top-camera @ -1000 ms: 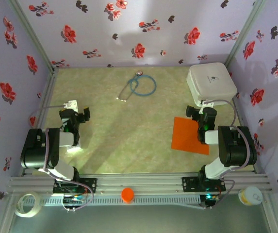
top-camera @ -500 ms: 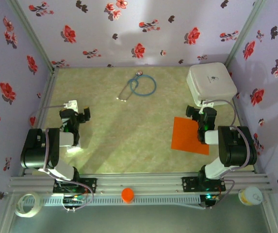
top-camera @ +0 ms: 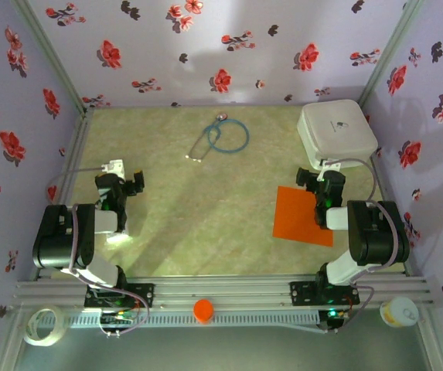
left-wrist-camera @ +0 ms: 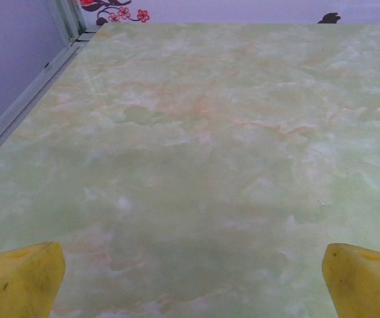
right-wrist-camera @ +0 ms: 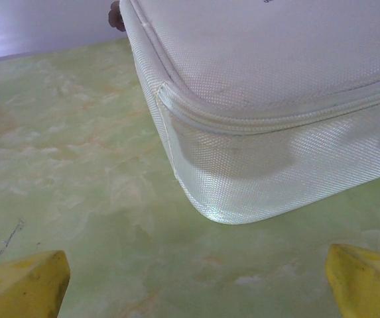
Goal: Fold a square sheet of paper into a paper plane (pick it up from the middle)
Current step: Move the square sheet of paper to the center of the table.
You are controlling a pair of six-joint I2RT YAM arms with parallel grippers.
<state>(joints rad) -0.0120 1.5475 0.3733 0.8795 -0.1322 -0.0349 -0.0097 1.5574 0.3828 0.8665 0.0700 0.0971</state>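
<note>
The square sheet of paper (top-camera: 298,216) is bright orange and lies flat on the table at the right, partly under my right arm. My right gripper (top-camera: 319,171) hangs over the sheet's far edge, just short of the white box. Its yellow fingertips (right-wrist-camera: 24,283) stand wide apart with only bare table between them, so my right gripper (right-wrist-camera: 196,281) is open. My left gripper (top-camera: 124,173) is at the table's left side, far from the sheet. In the left wrist view my left gripper (left-wrist-camera: 193,281) is open too, its yellow fingertips (left-wrist-camera: 17,281) spread over bare table.
A white rounded box (top-camera: 336,134) sits at the back right; its corner (right-wrist-camera: 243,192) is close ahead of the right fingers. A blue stethoscope (top-camera: 221,137) lies at the back middle. A round orange cap (top-camera: 203,310) rests on the front rail. Flowered walls enclose the green marbled table (top-camera: 198,209).
</note>
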